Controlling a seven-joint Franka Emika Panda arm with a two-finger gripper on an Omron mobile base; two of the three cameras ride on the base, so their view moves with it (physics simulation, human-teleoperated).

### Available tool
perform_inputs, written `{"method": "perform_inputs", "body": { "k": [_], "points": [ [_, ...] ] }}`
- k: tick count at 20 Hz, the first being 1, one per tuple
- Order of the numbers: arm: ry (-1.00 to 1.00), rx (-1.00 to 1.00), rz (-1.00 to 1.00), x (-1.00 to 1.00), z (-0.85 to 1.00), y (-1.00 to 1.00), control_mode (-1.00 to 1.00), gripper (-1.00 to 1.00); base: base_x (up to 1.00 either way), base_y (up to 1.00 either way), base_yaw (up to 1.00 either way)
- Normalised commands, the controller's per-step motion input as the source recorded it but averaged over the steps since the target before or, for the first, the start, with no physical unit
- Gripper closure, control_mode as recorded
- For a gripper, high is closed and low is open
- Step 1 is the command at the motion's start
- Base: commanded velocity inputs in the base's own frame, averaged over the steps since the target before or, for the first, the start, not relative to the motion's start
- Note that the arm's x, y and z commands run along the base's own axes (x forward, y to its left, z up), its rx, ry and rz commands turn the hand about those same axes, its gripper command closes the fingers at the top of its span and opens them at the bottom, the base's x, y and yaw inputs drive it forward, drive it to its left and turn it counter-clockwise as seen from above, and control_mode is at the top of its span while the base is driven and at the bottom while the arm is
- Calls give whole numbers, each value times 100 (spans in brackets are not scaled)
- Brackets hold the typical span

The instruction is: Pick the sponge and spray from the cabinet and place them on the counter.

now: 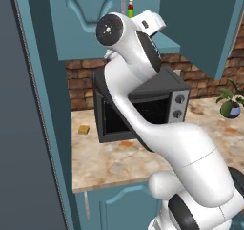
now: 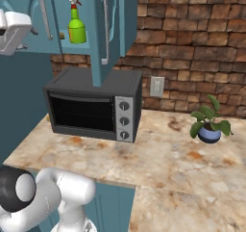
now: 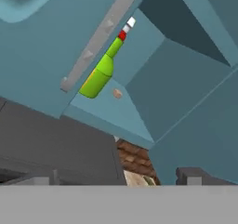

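The gripper [image 3: 118, 176] has its jaws spread wide with nothing between them; in the hand view its two dark fingertips [image 3: 190, 175] stand far apart at the bottom edge. In the left base view the white hand is raised in front of the open cabinet [image 1: 86, 28], above the microwave [image 1: 143, 105].

Beyond the jaws there is one spray [image 3: 103, 67], a green bottle with a white-and-red top. It stands upright on the teal shelf [image 2: 74, 47] of the cabinet, its long axis vertical and the nozzle at the top, as the right base view shows. In the hand view the same bottle looks slanted, with the top toward the upper right (the camera is rolled there, not the bottle). Just beside its base on the shelf lies one tiny tan cube [image 3: 117, 94].

Of two cabinet doors, the right one is swung open and the left one is shut, each with one long silver handle [image 2: 104, 24]. One microwave stands on the counter [image 2: 163, 159] below, with three knobs on its panel. One small orange-tan block [image 1: 84, 129] lies on the counter left of the microwave, and one potted plant [image 2: 210, 125] stands well apart to the right
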Motion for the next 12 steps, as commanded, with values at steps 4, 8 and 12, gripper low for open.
{"method": "perform_inputs", "body": {
  "k": [4,8,12],
  "points": [
    [-25,17,10,-5,-2,0,-100,-100,0,0,0],
    [-19,18,9,-6,0,0,-100,-100,0,0,0],
    [-11,23,12,0,0,4,-100,-100,0,0,0]
  ]
}}
